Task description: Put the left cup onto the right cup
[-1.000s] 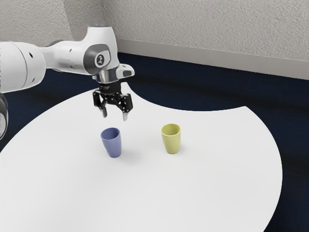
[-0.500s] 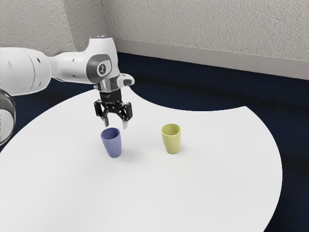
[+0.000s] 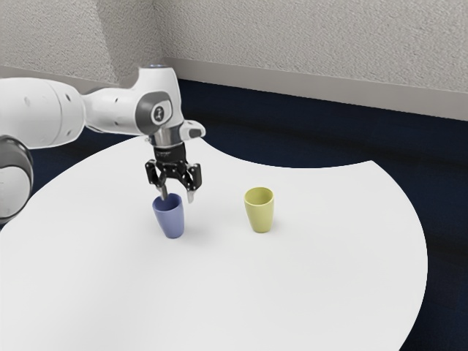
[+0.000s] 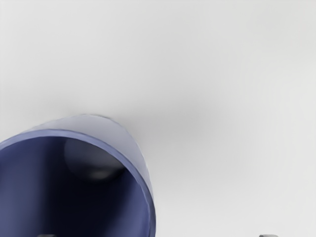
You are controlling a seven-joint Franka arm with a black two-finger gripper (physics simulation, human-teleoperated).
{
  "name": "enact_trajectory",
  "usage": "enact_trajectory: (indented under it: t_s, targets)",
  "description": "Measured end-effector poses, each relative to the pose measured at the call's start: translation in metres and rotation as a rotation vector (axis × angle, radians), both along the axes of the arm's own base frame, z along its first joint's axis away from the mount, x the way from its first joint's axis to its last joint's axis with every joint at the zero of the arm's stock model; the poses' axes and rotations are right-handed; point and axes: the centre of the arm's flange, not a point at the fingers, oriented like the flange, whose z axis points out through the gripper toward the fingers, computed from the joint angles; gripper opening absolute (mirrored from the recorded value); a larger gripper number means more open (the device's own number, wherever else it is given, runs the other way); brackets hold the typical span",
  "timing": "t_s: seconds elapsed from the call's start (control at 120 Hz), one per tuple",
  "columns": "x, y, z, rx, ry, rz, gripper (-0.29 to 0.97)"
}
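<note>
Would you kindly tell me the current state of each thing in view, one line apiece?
Blue cup: upright on the table, empty, not gripped.
Yellow-green cup: upright on the table, empty, nothing stacked on it.
Gripper: open, down at the blue cup's rim.

The blue cup (image 3: 170, 216) at the black fingers (image 3: 191, 187) is looking smooth and matt, the yellow-green cup (image 3: 259, 209) likewise; the white table (image 3: 292, 292) is appearing matt.

I can read no word, number or brand on anything here; the one small pale mark on the dark round cap (image 3: 156, 113) of my arm (image 3: 44, 117) near the wrist is too small to make out.
</note>
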Motion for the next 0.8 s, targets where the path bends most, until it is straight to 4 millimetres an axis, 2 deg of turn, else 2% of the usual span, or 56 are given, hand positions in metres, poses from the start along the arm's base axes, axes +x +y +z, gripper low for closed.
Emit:
enact_trajectory:
  t_s: [0.8]
  targets:
    - [0.005,0.003,-0.022,0.005,0.012,0.004,0.50]
